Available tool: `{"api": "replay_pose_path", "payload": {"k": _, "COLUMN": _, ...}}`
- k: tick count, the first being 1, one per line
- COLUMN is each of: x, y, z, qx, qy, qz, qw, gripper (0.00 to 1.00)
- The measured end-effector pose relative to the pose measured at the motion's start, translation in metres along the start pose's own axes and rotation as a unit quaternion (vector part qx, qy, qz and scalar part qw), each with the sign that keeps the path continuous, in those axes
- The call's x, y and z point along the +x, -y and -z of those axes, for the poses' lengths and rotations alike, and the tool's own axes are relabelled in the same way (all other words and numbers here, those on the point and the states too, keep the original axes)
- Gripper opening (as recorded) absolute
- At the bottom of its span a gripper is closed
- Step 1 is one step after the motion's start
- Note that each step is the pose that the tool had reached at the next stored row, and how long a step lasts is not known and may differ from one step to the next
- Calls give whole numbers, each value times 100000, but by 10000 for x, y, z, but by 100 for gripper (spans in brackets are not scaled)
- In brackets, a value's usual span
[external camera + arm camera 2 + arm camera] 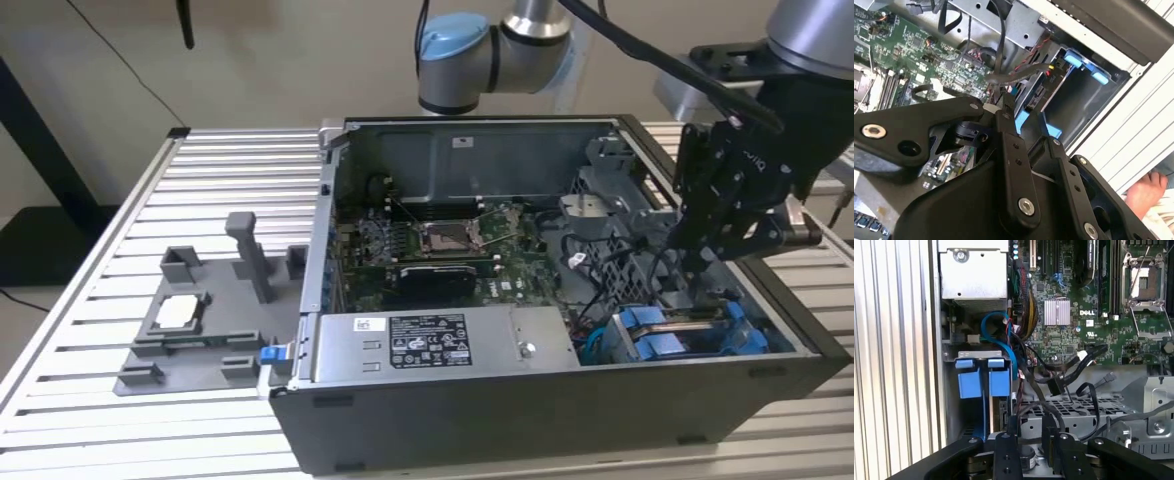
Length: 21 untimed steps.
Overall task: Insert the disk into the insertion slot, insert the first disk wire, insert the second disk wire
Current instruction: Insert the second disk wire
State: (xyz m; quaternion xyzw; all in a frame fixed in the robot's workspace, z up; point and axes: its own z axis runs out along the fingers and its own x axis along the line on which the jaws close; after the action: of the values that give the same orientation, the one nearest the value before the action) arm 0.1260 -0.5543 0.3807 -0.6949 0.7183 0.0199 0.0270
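The insertion slot [683, 335] is the dark grey bay with bright blue tabs in the open computer case's corner, at the exterior view's right, in front. Both wrist views show its blue tabs [979, 382] [1079, 59]. A thin dark slab [994, 415] stands between the blue rails; I cannot tell whether it is the disk. My gripper [694, 250] hangs inside the case just above the bay. Its black fingers [1006, 445] stand apart, and a black wire [1049, 432] runs down beside one of them. A wire bundle with a connector [1046, 70] reaches the bay's mouth.
A silver box with a white label [427, 340] fills the case's front. The green motherboard [441, 245] lies behind it, with loose black cables [1074, 370] over a perforated metal cage [1079, 415]. A grey fixture [200, 320] sits on the slatted table. A person's hand [1149, 192] is outside the case.
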Motion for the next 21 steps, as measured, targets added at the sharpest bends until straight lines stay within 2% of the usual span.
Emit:
{"api": "replay_pose_path", "payload": {"k": 6, "x": -14, "y": -112, "z": 8, "qx": 290, "qy": 11, "qz": 44, "qw": 100000, "gripper": 34}}
{"api": "replay_pose_path", "payload": {"k": 11, "x": -25, "y": -161, "z": 59, "qx": 1594, "qy": 59, "qz": 131, "qw": 99987, "gripper": 34}}
{"api": "replay_pose_path", "payload": {"k": 14, "x": -32, "y": -204, "z": 65, "qx": 2054, "qy": 73, "qz": 160, "qw": 99979, "gripper": 34}}
{"api": "replay_pose_path", "payload": {"k": 21, "x": -94, "y": -270, "z": 61, "qx": 2144, "qy": 76, "qz": 169, "qw": 99977, "gripper": 34}}
